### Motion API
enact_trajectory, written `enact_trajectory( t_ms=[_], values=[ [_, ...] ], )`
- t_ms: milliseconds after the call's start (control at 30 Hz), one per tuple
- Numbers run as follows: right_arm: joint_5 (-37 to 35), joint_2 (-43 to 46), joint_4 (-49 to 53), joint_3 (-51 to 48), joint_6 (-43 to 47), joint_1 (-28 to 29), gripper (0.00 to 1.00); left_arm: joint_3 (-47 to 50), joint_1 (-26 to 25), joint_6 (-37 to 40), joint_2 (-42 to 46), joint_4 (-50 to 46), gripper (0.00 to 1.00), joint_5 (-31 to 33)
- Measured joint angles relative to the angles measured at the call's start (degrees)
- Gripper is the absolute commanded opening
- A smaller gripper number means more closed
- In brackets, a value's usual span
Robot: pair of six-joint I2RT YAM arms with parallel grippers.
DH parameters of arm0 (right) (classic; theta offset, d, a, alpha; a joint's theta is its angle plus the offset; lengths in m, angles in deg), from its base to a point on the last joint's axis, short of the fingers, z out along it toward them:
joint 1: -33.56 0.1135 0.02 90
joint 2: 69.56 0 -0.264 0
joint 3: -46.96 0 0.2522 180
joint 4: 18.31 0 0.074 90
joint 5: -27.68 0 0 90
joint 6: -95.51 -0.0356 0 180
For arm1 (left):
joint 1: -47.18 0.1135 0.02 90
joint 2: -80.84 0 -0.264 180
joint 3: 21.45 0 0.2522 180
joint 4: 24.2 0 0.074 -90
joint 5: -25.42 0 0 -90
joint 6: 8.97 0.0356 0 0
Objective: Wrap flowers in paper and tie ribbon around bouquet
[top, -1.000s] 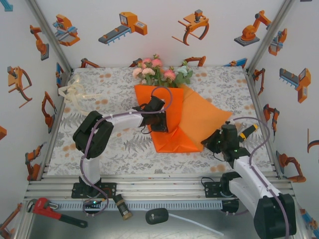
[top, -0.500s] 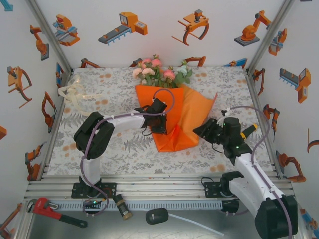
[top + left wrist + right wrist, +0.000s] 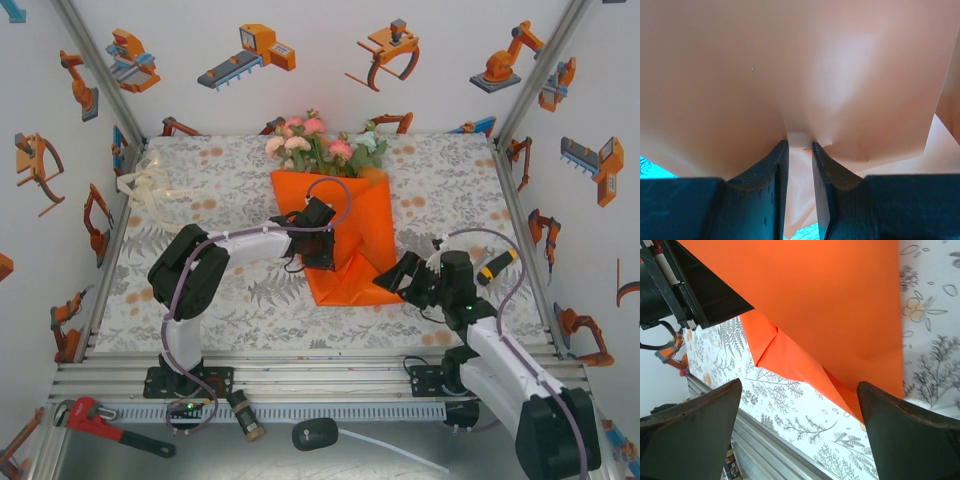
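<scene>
Top view: the paper lies folded on the tablecloth at mid-table. It narrows toward the near edge. The flowers protrude from its wide far end, heads pointing away from the arms. The ribbon lies in a loose heap at the far left of the table, well apart from both arms.

Left gripper: positioned on top of the paper's left half, over the folded layers. In the left wrist view, the left gripper has its fingers drawn close together, with a narrow gap. A raised fold of the paper sits between the tips but is not clamped there.

Right gripper: positioned just beside the paper's near right edge. In the right wrist view, the right gripper has its fingers spread wide and released, grasping nothing. The paper lies flat ahead of the fingers. Its near corner falls in the gap between them without contact.
</scene>
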Motion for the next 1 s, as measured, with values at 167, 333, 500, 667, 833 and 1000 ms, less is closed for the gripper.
enact_trajectory(
  t_ms=[167, 333, 500, 667, 833, 1000],
  values=[
    [-7.0, 5.9, 7.1, 0.0, 0.0, 0.0, 0.91, 0.0, 0.0, 0.0, 0.0, 0.0, 0.30, -0.1],
    [-12.2, 2.8, 13.2, 0.7, 0.2, 0.0, 0.91, 0.0, 0.0, 0.0, 0.0, 0.0, 0.30, -0.2],
    [-9.4, -2.2, 8.4, 1.2, -0.5, 0.0, 0.89, 0.0, 0.0, 0.0, 0.0, 0.0, 0.30, -0.2],
    [-3.1, -4.7, -2.5, -2.0, -4.4, 0.1, 0.88, -0.4, 0.0, 0.0, 0.0, 0.0, 0.30, -0.2],
    [-0.8, -1.1, -7.1, -3.0, -7.3, 0.1, 0.82, -0.7, 0.0, 0.0, 0.0, 0.0, 0.30, -0.2],
    [-0.6, 5.0, -10.1, -3.2, -8.5, 1.7, 0.84, -0.7, 0.0, 0.0, 0.0, 0.0, 0.30, -0.2]
  ],
)
